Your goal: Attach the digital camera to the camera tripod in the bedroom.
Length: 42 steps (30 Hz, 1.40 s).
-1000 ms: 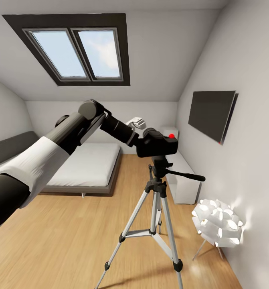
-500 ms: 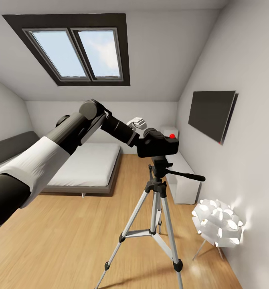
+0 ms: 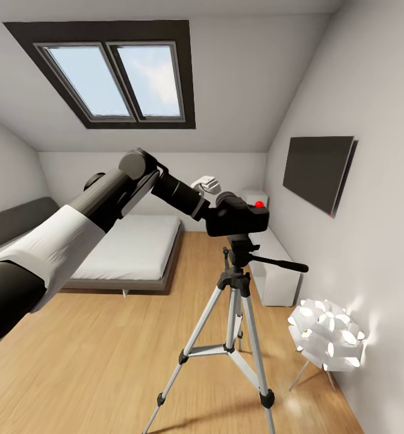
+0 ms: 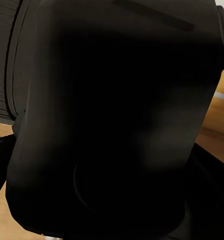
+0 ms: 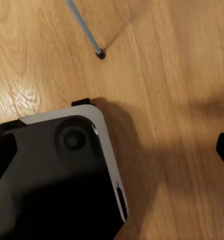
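The left tool (image 3: 209,212), its grip hidden so I cannot tell, meets the black red-buttoned digital camera (image 3: 238,217) atop the silver-legged camera tripod (image 3: 233,301); no readable writing

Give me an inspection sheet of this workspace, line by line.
Surface: light wood floor.
Job's things: black camera sits atop the tripod head; tripod stands upright on the floor.
Clutter: white petal lamp beside the tripod.
End effectors: left arm reaches to the camera, fingers hidden behind it; right not clearly seen.
Cables: nothing seen.
Surroundings: bed, skylight, wall TV.
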Tool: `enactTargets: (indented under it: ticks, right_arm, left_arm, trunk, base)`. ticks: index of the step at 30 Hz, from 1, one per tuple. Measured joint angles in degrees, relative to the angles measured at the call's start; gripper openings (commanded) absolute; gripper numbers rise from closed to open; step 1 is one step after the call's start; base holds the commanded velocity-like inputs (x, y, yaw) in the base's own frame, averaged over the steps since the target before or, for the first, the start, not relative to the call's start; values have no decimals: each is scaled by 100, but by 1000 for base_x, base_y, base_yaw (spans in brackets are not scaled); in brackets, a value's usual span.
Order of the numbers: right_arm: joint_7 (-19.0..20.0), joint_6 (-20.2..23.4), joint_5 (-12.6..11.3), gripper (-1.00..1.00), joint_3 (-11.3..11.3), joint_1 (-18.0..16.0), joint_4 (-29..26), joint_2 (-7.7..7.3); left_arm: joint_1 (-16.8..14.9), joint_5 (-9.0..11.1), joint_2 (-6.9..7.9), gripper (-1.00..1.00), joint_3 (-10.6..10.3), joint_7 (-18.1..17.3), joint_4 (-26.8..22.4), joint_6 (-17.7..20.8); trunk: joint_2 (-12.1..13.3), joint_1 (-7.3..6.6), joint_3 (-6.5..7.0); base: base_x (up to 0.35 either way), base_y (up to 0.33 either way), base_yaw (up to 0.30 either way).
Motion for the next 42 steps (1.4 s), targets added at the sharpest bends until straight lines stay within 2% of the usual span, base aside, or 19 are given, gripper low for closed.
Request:
enactTargets:
  ticks: [12, 18, 42]
  right_arm:
    - [-2, 0, 0, 100, 0, 0, 0, 2]
    - [-4, 0, 0, 100, 2, 0, 0, -2]
    - [-18, 0, 0, 100, 9, 0, 0, 0]
  left_arm:
    - [0, -1, 15, -100, 4, -2, -98, 0]
    - [-6, 1, 71, -100, 25, 0, -103, -2]
    - [-7, 3, 79, -100, 26, -1, -103, -1]
  trunk:
    - [0, 0, 0]
    - [0, 0, 0]
    - [0, 0, 0]
  base:
    - [0, 0, 0]
    - [0, 0, 0]
    - [0, 0, 0]
